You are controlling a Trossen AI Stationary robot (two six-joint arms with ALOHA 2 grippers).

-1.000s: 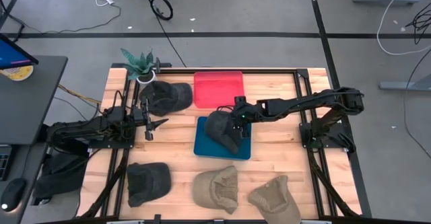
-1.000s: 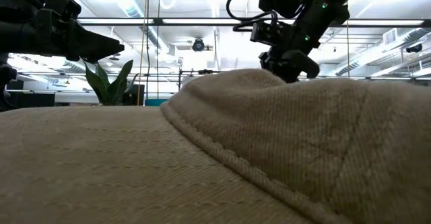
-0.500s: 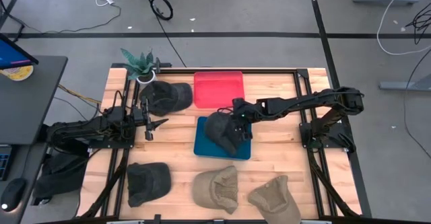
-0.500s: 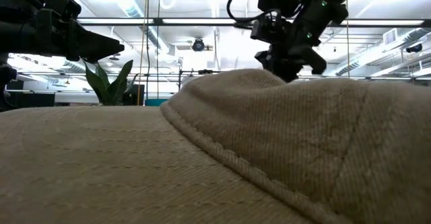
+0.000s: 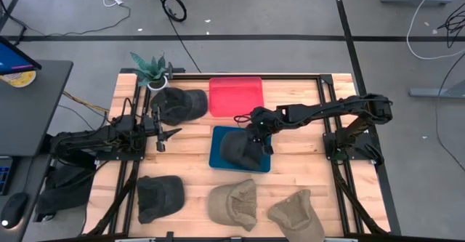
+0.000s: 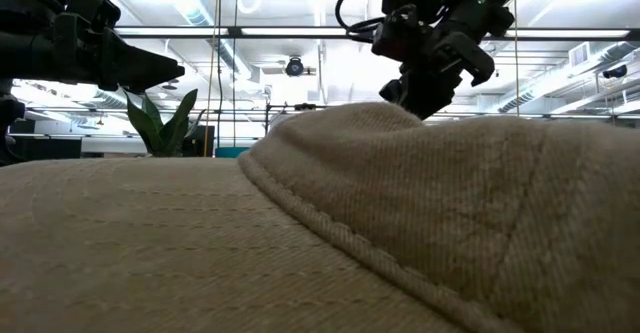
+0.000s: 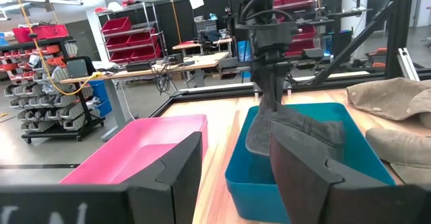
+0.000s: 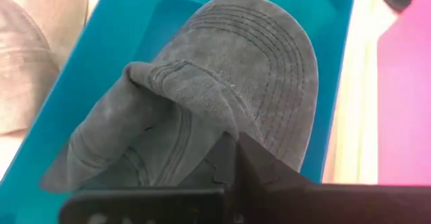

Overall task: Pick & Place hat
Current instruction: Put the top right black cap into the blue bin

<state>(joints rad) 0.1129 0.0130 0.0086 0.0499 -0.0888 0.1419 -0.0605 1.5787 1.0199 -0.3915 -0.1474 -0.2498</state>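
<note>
Over the last second the right gripper (image 5: 259,131) has moved level toward the front of the table, and the dark grey hat (image 5: 238,147) has spread out flatter inside the blue tray (image 5: 218,160), its crown now lying low against the tray floor. The gripper's fingers (image 8: 232,158) remain closed on the fabric, and in the low view the wrist has turned.

Tan hat (image 6: 330,233) is filling the low view, blocking the surface and blue tray behind it. Right pincer (image 8: 229,158) tips are burying into grey hat (image 8: 202,96) fabric; contact point not resolvable.
</note>
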